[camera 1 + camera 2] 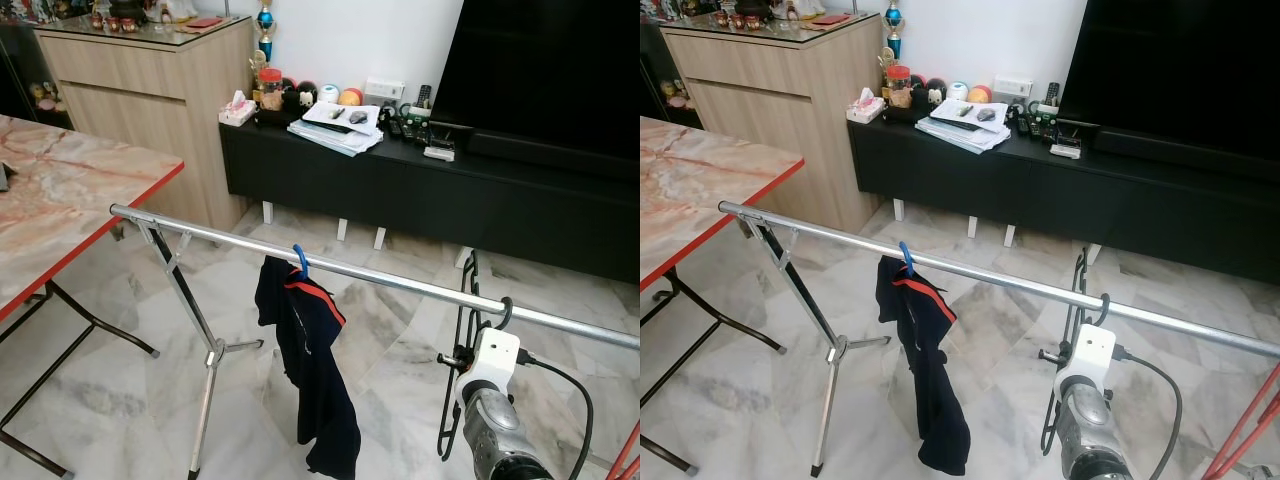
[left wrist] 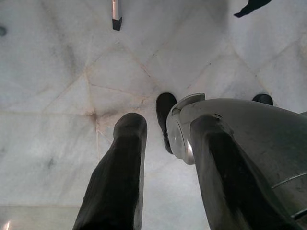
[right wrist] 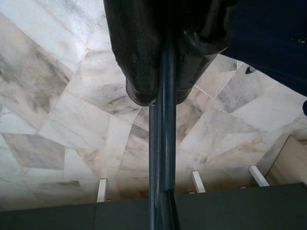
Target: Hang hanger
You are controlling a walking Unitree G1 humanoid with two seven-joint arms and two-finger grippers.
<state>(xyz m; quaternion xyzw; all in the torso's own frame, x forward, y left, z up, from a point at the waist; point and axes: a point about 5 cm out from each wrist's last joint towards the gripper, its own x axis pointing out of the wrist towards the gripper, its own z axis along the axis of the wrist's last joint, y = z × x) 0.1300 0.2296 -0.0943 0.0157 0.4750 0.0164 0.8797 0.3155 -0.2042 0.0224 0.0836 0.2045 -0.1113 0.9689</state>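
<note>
In the left eye view, a metal rail (image 1: 370, 272) crosses the frame from middle left to lower right. A dark garment (image 1: 305, 365) hangs from it on a blue hook. At lower right the right claw (image 1: 455, 360) holds a black hanger (image 1: 462, 345), whose hook (image 1: 503, 312) curls against the rail

The right eye view repeats this, the hanger (image 1: 1065, 350) hanging below the rail

The left wrist view looks down at the marble floor (image 2: 57, 96); the left claw (image 2: 165, 139) hangs idle, fingers spread

In the right wrist view, the fingers (image 3: 139, 57) are pressed together, pinching the thin hanger bar (image 3: 160, 158). It looks light, stiff and slippery, best held on this straight side bar
</note>
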